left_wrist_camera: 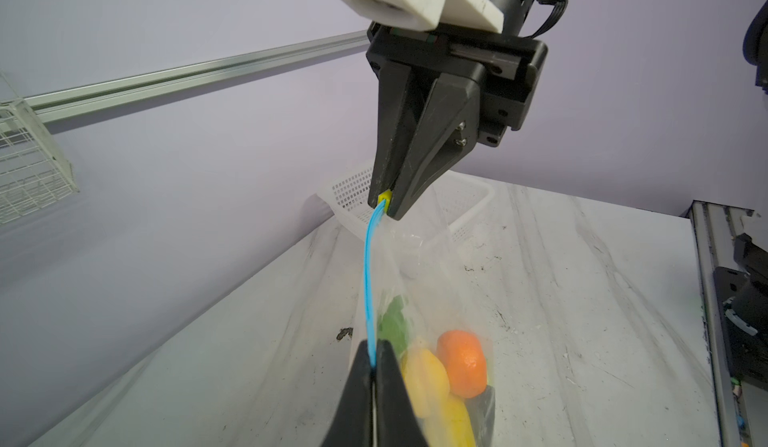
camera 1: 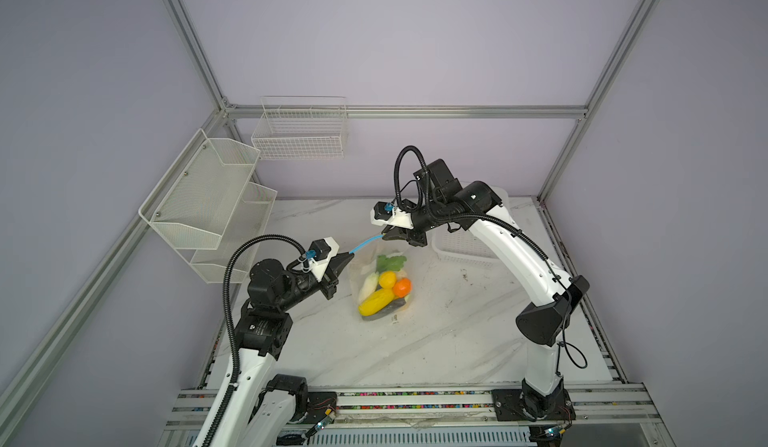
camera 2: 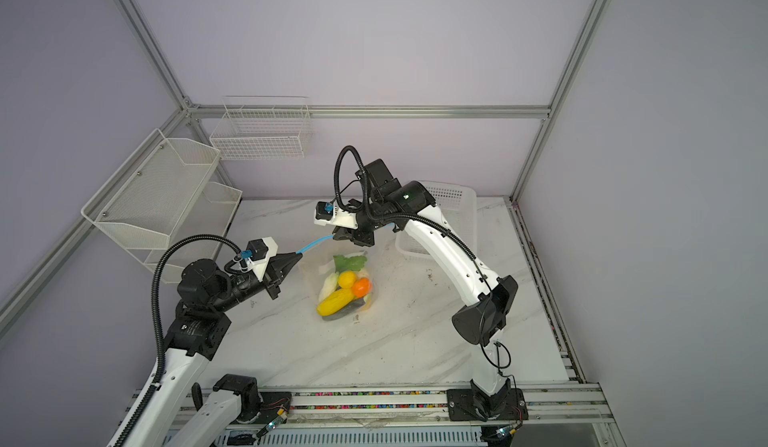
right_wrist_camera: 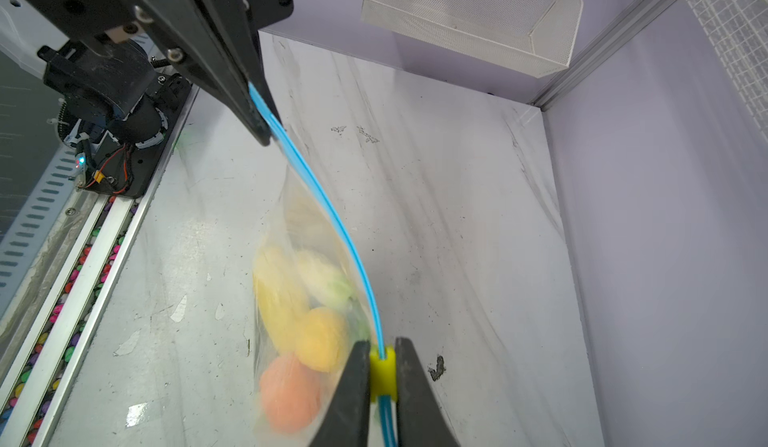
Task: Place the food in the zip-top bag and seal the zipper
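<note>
The zip-top bag (camera 1: 376, 270) hangs between my two grippers just above the marble table, its bottom resting on it. The food (camera 1: 384, 289) sits inside: yellow, orange, white, green and dark pieces. The light-blue zipper (camera 1: 365, 243) is stretched between the grippers. My left gripper (camera 1: 348, 255) (left_wrist_camera: 374, 366) is shut on one end of the zipper. At the other end my right gripper (camera 1: 384, 233) (right_wrist_camera: 382, 357) is shut on the yellow slider (right_wrist_camera: 382, 372) (left_wrist_camera: 385, 196). The strip between them looks closed in both wrist views.
A white perforated basket (camera 1: 461, 249) stands behind the bag, under the right arm. White mesh shelves (camera 1: 208, 203) and a wire basket (camera 1: 301, 133) hang on the walls at the back left. The table's front edge meets a metal rail (camera 1: 415, 399).
</note>
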